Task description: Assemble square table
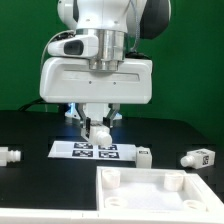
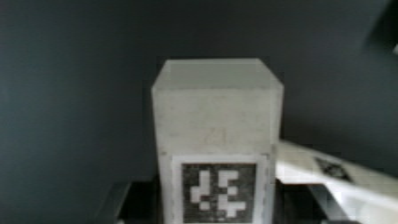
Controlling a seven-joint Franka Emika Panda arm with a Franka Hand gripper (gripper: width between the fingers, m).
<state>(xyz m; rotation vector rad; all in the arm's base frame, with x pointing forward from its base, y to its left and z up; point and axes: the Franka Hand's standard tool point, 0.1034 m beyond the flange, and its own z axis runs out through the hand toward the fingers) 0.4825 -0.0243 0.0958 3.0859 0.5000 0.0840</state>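
End effector [image 1: 97, 123] clamped on a short, stubby white plastic leg [image 1: 99, 133]

The leg is smooth and blocky with bevelled edges, and it carries a black-and-white square tag. It hangs between the fingers above the bare black table. The white plastic square tabletop panel [image 1: 150, 192], with raised corner sockets, lies on the black table [image 1: 30, 185], nearer the camera than the marker board.

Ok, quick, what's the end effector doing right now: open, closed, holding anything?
End effector: closed on a white tagged leg.
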